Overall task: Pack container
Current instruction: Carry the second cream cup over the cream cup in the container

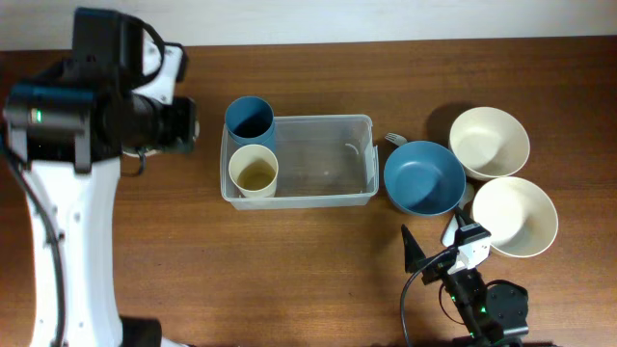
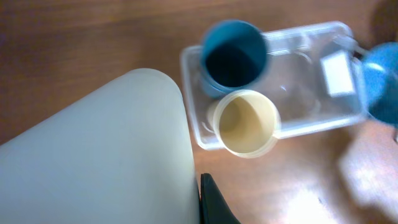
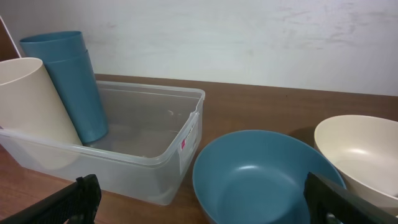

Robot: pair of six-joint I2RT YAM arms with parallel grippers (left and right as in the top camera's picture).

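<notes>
The container, a clear plastic rectangular tub with rounded corners, sits on the brown wooden table, a little left of centre in my overhead view, its long side running left to right. Two cups stand upright at its left end: a blue cup at the far corner and a cream cup just in front of it, the two touching or nearly so. The rest of the tub floor is bare. Just beside the tub's right end rests a blue bowl, and beyond that two cream bowls, one farther back and one nearer, all three mouth up. My right gripper hangs low in front of the blue bowl with its fingers spread wide apart, holding nothing. My left gripper is closed and sits to the left of the tub, near the blue cup. In the left wrist view a broad pale curved surface fills the lower left; I cannot tell what it is.
</notes>
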